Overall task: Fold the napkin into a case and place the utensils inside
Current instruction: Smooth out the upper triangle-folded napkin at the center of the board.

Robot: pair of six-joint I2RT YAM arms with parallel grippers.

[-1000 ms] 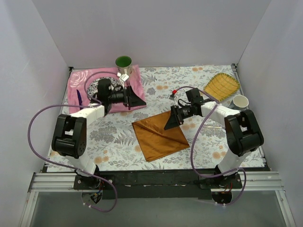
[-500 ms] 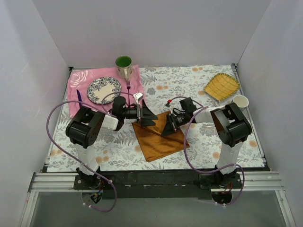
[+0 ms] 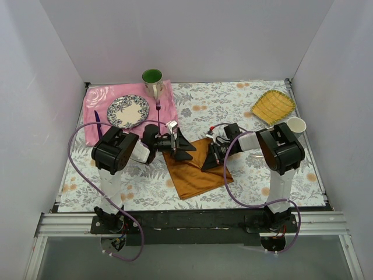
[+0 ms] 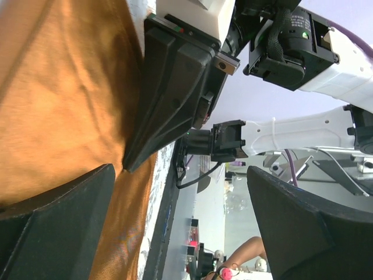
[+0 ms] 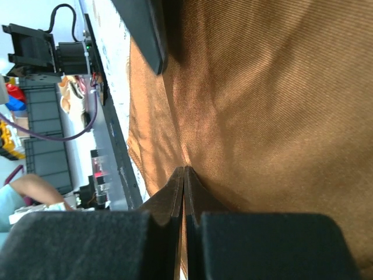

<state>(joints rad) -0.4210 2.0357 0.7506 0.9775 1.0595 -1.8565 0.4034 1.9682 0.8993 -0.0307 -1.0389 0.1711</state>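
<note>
The rust-orange napkin [image 3: 195, 172] lies as a flat diamond on the floral table cover, mid-table. My right gripper [image 3: 208, 164] is low over its right part and shut, pinching a small ridge of the napkin [image 5: 262, 87] between its tips [image 5: 185, 171]. My left gripper [image 3: 184, 151] hovers at the napkin's upper left corner, jaws wide open and empty, one finger [image 4: 52, 224] over the napkin [image 4: 58, 105]. A purple fork [image 3: 157, 107] and a blue utensil [image 3: 97, 121] lie on the pink cloth.
At the back left a pink cloth [image 3: 93, 98] carries a patterned plate [image 3: 127, 111] and a green-lined cup [image 3: 152, 78]. A yellow woven tray [image 3: 273, 106] and a white cup [image 3: 296, 125] stand at the right. Both arms' purple cables loop near the front.
My left arm swung from the pink cloth to the napkin's upper left corner and opened wide. My right gripper lowered onto the napkin and shut on a pinch of it.
</note>
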